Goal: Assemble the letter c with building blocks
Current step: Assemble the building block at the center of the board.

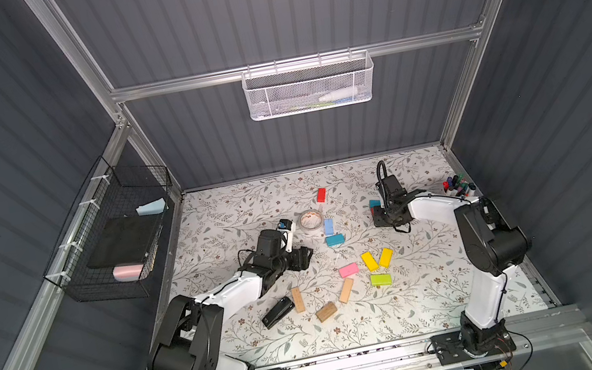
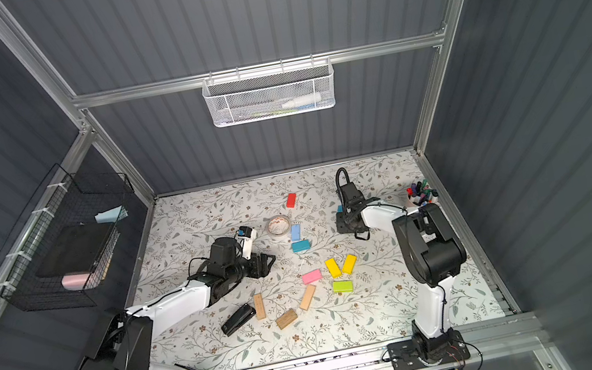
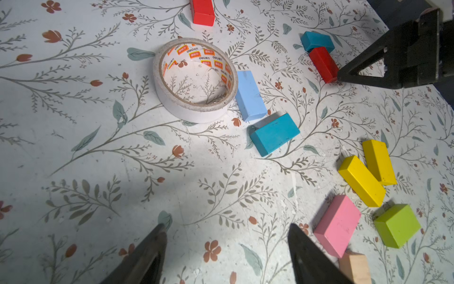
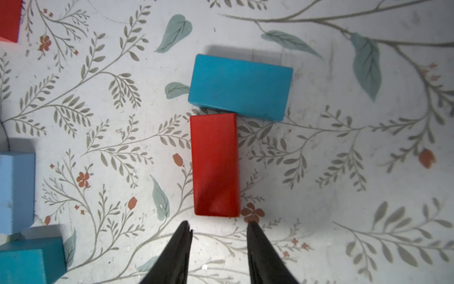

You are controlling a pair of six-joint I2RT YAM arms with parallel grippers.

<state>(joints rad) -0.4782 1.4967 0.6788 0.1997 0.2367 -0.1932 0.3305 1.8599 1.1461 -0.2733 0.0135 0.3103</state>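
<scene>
In the right wrist view a red block (image 4: pixel 215 164) lies flat with one short end against a teal block (image 4: pixel 240 87). My right gripper (image 4: pixel 218 225) hovers just short of the red block's near end, open, nothing between its fingers. In a top view that gripper (image 1: pixel 391 218) covers the red block, and only the teal block (image 1: pixel 374 203) shows. My left gripper (image 3: pixel 226 227) is wide open over bare table, left of a pink block (image 3: pixel 337 225). Loose on the table lie another red block (image 1: pixel 321 194), light blue (image 1: pixel 329 226), teal (image 1: pixel 335 240), yellow (image 1: pixel 369 261), lime (image 1: pixel 380 279) and tan blocks (image 1: pixel 346 290).
A tape roll (image 1: pixel 311 220) sits beside the light blue block. A black stapler (image 1: pixel 277 312) lies near the left arm, next to a tan block (image 1: pixel 297 299). A cup of markers (image 1: pixel 458 185) stands at the right edge behind the right arm.
</scene>
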